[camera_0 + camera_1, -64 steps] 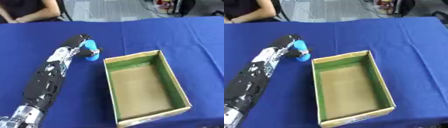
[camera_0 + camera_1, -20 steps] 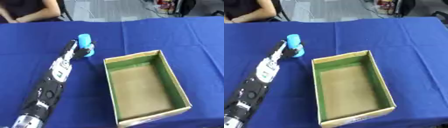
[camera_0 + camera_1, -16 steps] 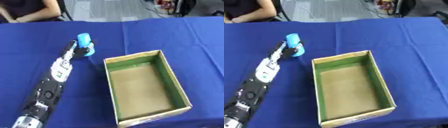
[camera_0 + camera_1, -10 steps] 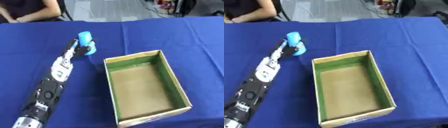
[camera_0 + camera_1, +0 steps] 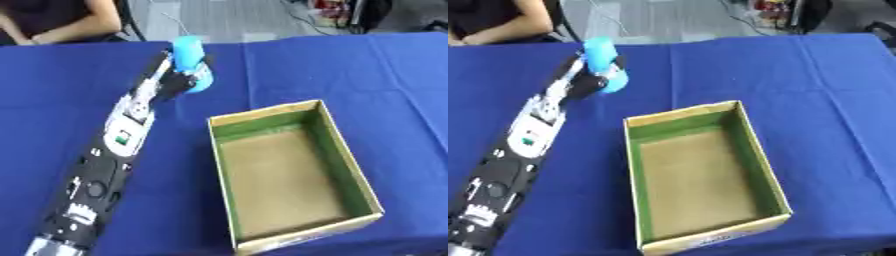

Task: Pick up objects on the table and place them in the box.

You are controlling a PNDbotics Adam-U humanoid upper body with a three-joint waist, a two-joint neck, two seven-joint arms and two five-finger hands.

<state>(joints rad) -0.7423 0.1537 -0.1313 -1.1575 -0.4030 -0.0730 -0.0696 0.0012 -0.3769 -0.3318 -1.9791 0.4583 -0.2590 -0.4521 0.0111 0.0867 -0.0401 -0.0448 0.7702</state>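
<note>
Blue toy sits in the left hand, fingers curled round it, held up beyond the box's far left corner, probably so it can go in.

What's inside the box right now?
Nothing shows inside the box: bare brown floor and green inner walls. The near wall hides a strip of floor. The blue object is outside, in the left hand.

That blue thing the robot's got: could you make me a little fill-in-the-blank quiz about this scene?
1. The left hand holds a ____ object.
2. The box has a ____ inner lining.
3. The box's inside is ____.
4. The tablecloth is ____.

Missing words: blue; green; empty; blue
</note>
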